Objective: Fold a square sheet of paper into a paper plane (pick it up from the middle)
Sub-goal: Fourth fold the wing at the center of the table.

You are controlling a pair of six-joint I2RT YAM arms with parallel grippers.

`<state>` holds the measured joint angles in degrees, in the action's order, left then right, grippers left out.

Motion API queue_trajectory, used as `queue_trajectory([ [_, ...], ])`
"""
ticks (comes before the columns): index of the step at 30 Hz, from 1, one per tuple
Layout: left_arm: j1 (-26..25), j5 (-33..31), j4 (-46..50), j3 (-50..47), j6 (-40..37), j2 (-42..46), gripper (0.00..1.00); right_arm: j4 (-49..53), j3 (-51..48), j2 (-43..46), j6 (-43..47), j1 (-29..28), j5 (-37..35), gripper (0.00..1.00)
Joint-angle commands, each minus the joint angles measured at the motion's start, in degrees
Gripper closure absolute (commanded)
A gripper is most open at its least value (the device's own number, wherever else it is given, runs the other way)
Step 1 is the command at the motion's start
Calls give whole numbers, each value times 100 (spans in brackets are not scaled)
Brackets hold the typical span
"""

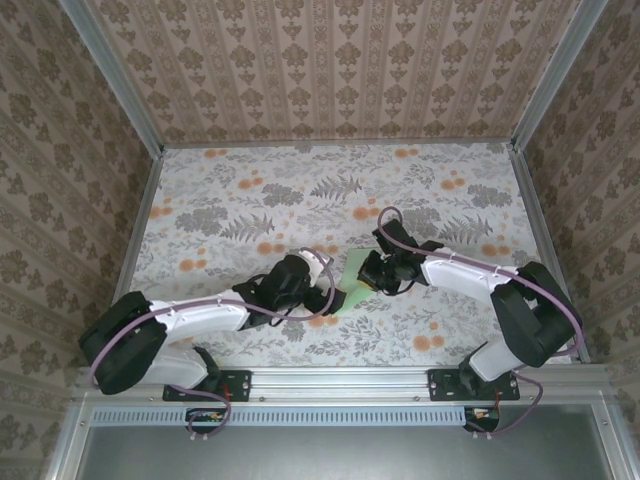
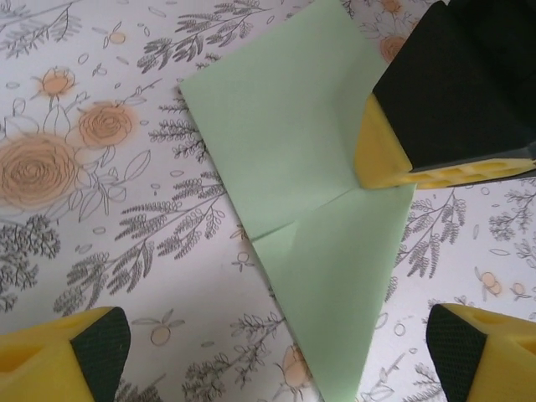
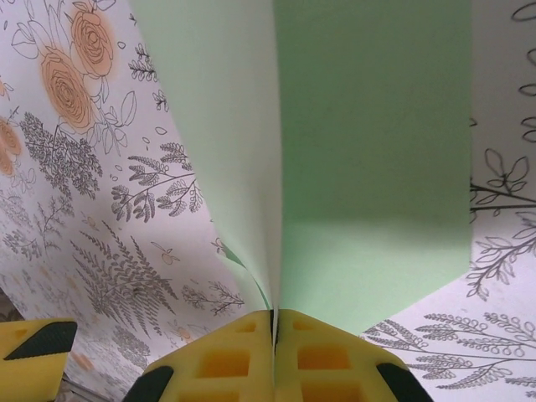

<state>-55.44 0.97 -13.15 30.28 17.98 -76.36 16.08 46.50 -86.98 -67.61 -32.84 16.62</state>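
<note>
Right claw (image 3: pixel 274 322) is clamped on a lifted edge of the green paper (image 2: pixel 285 142), which sits part-folded, one crease across it, on the flowery tabletop (image 2: pixel 100 251), near the front middle between both arms. Left claw (image 2: pixel 276 352) hovers right above it, jaws wide, holding nothing. This looks like mid-fold, far from finished. The next move probably needs the left claw to press or pinch the free corner and bring it to the crease while the right claw holds, though the right claw crowds that side and the thin sheet may slip.
</note>
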Motion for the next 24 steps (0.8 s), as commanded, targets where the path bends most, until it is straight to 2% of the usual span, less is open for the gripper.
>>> queue_trajectory([
  [1,-47,-84,-433,42,-553,-275,7,462,199,-128,-402,-65,-135,100],
  [4,-245,-216,-1132,-117,-893,-547,8,536,281,-171,-525,-65,-168,100],
  [8,-302,-101,-1269,61,-1062,-933,9,660,444,-257,-646,-56,-168,100],
  [13,-349,152,-1622,144,-1112,-1366,15,682,532,-370,-775,13,-107,100],
  [24,-339,47,-2003,116,-1155,-1746,46,696,691,-583,-827,129,140,97],
])
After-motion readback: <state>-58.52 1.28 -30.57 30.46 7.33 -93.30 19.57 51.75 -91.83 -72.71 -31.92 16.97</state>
